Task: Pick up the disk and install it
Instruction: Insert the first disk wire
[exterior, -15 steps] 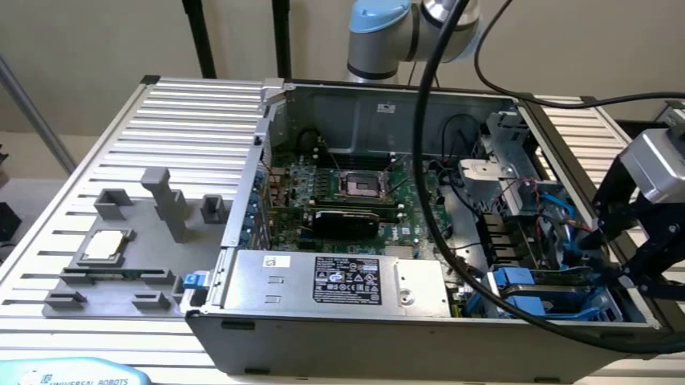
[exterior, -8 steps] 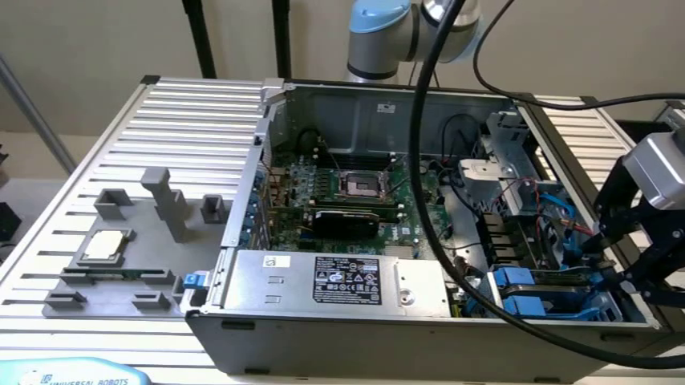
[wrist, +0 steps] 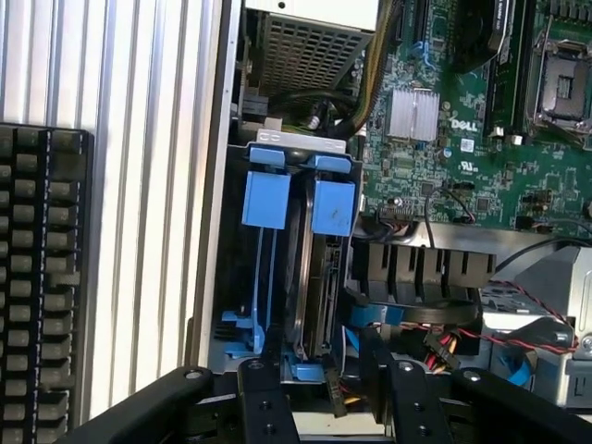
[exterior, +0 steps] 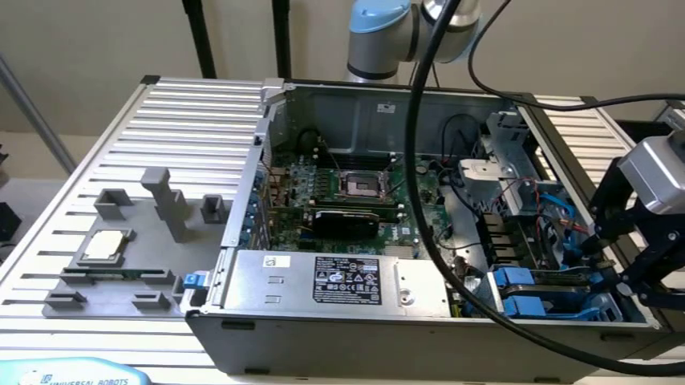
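The disk [wrist: 313,277] stands on edge in the right-hand slot of the blue drive cage [wrist: 265,199] at the computer case's corner. It shows as a thin silver-grey edge with blue rails and a blue tab [wrist: 333,205] at its far end. My gripper [wrist: 331,402] hovers over the disk's near end. Its black fingers [wrist: 268,407] stand apart, and only the blue rail end and some cables show between them. In the exterior view the gripper [exterior: 626,281] hangs at the case's right front corner, just right of the blue cage [exterior: 524,290].
The open computer case [exterior: 321,281] sits on a ribbed metal table [exterior: 160,128]. Its motherboard [exterior: 354,192], power supply and cables surround the bay. A grey fixture with a small square chip [exterior: 107,245] lies at the exterior view's left. A thick black cable [exterior: 418,160] hangs across the case.
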You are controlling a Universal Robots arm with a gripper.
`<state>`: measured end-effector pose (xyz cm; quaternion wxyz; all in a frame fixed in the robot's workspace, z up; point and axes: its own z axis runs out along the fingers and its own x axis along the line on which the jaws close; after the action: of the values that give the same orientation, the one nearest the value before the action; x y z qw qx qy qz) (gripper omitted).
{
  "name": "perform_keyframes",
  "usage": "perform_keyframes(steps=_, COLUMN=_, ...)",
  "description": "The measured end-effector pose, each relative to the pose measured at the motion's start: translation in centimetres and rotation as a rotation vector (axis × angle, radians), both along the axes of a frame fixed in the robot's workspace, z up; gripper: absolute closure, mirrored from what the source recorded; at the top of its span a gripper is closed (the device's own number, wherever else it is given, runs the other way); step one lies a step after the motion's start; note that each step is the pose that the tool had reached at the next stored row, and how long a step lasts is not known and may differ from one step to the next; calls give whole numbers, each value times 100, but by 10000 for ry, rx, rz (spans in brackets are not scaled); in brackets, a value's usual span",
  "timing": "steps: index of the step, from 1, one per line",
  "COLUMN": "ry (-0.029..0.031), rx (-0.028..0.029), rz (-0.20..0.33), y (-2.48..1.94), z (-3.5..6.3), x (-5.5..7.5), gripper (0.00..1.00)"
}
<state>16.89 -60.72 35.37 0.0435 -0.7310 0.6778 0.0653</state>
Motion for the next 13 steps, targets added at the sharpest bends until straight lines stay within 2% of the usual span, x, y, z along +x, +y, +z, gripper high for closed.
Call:
perform_keyframes(steps=4, ry=-1, rx=1, rz=158, y=29, z=-5, x=4, gripper=55)
perform_keyframes(steps=9, ry=0, rx=-1, rz=290, y=32, z=-8, x=32, gripper=56)
perform_keyframes(steps=10, ry=0, rx=-2, rz=316, y=32, z=-9, x=33, gripper=63)
perform_keyframes(steps=11, ry=0, rx=-1, rz=346, y=32, z=-12, x=34, gripper=63)
perform_keyframes(steps=12, ry=0, rx=-2, rz=377, y=32, z=-14, x=36, gripper=70)
perform_keyframes(steps=13, ry=0, rx=-1, rz=407, y=33, z=-16, x=38, gripper=70)
